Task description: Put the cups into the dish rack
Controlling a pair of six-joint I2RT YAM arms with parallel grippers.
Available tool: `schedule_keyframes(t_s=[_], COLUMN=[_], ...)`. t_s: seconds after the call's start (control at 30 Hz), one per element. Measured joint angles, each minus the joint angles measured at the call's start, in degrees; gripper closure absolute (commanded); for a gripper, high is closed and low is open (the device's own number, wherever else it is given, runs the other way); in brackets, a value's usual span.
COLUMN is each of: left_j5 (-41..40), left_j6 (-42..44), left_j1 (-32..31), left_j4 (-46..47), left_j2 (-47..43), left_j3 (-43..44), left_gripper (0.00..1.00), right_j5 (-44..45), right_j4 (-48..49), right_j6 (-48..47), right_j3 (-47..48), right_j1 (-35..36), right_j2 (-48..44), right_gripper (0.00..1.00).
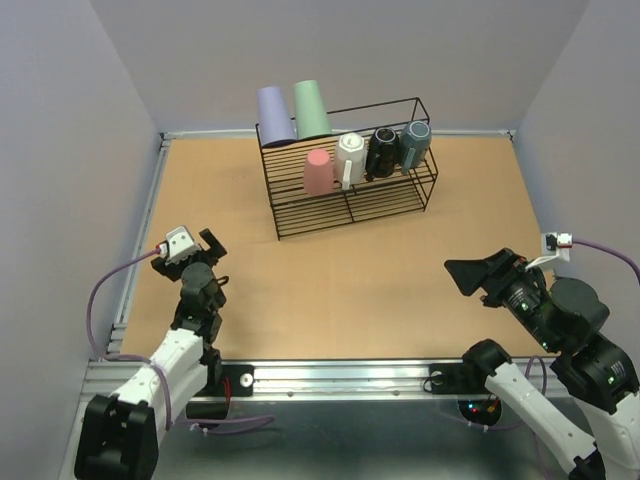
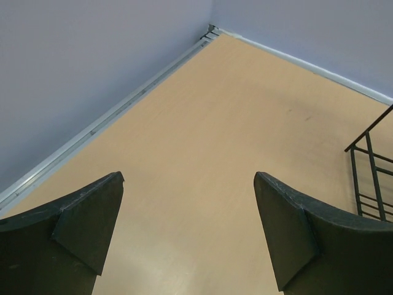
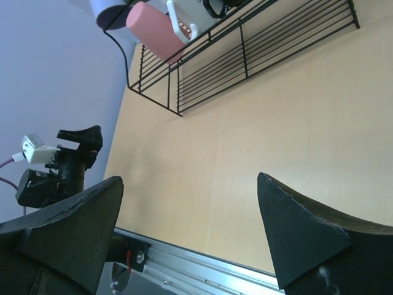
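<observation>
Black wire dish rack (image 1: 340, 212) with six cups (image 1: 350, 158)

Black wire dish rack (image 1: 345, 212) upright, lavender tumbler (image 1: 274, 116), green tumbler (image 1: 311, 109) at rear, pink tumbler (image 1: 318, 172), white mug (image 1: 350, 158), black mug (image 1: 382, 152), grey-blue mug (image 1: 415, 143) shelved in row.

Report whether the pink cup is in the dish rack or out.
In: the pink cup rests on a dish rack shelf, beside the white mug.
</observation>
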Motion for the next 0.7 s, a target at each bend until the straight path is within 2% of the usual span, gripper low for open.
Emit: schedule_keyframes(t_s=[0.1, 0.4, 0.7], left_j5=[-0.24, 4.26, 13.51], left_j6=[1.53, 7.32, 11.82], left_j1=[0.11, 1.57, 3.08], left_j4=[8.44, 24.17, 33.75], left_j2=[6.95, 25.35, 38.88], left_j3=[-1.09, 0.68, 7.72], left_gripper=[0.01, 0.01, 0.01], right_j5=[0.52, 0.81, 0.81], right_j4=[-1.88, -5.40, -6.14], right_j6=[0.20, 0.44, -0.09], right_j3=[0.20, 3.23, 3.23], right_j1=[0.00, 0.00, 0.00], right_j2=[-0.22, -0.20, 4.81], right_gripper=[0.00, 0.00, 0.00])
